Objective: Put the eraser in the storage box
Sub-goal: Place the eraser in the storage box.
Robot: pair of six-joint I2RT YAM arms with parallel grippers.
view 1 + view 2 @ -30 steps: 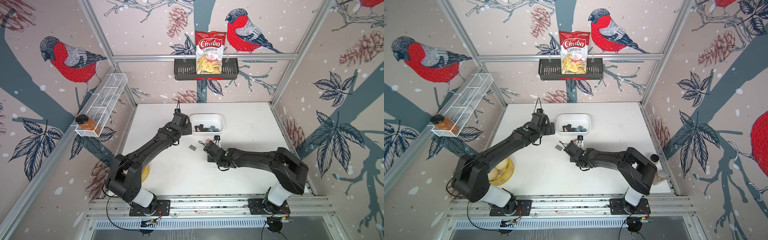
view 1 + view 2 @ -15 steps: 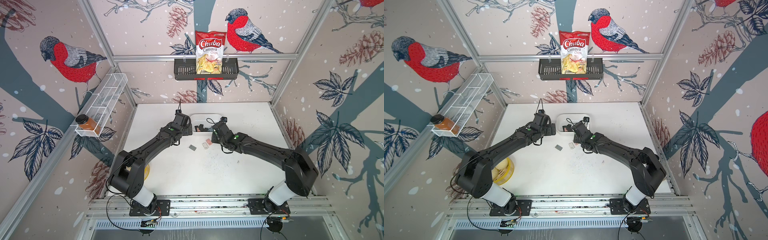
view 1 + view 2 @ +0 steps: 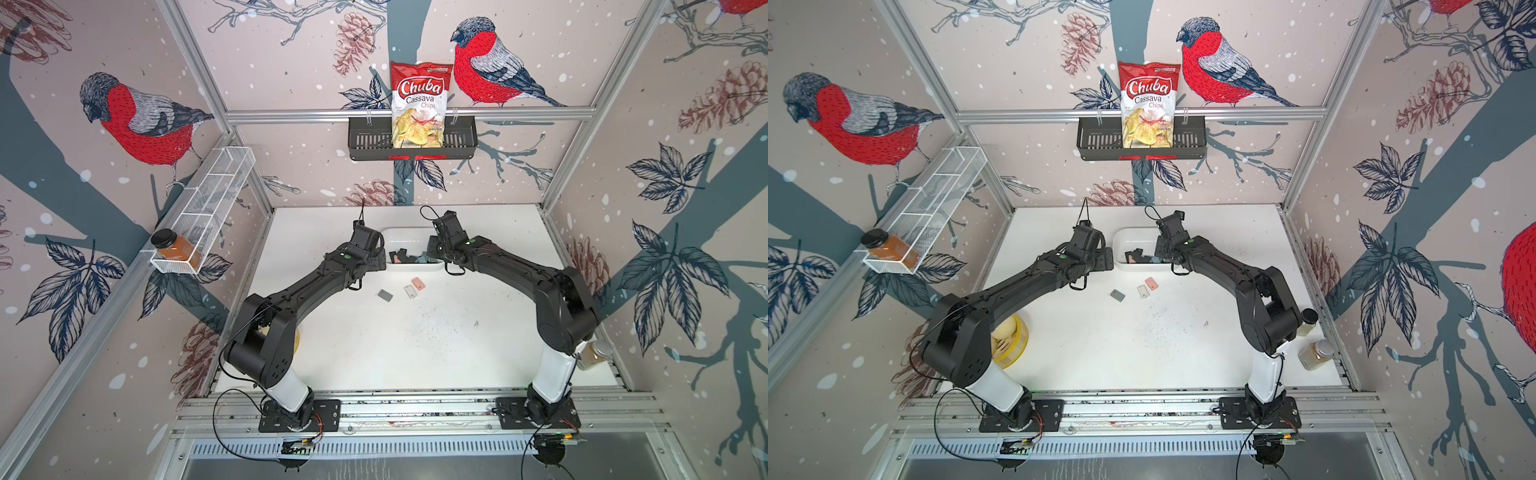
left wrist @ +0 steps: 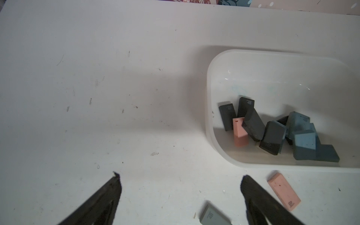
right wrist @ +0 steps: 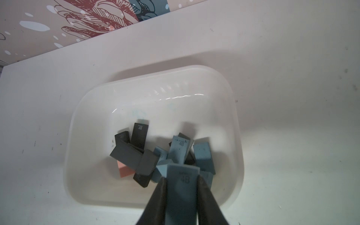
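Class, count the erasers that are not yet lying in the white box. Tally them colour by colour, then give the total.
grey eraser: 1, on the table
pale eraser: 1, on the table
pink eraser: 1, on the table
blue eraser: 1, held in the right gripper above the box
Total: 4

Storage box point(image 3: 409, 237) at rear centre of table point(image 3: 415, 345), heap of erasers point(image 4: 272, 136) inside, three loose erasers point(image 3: 385, 295) in front
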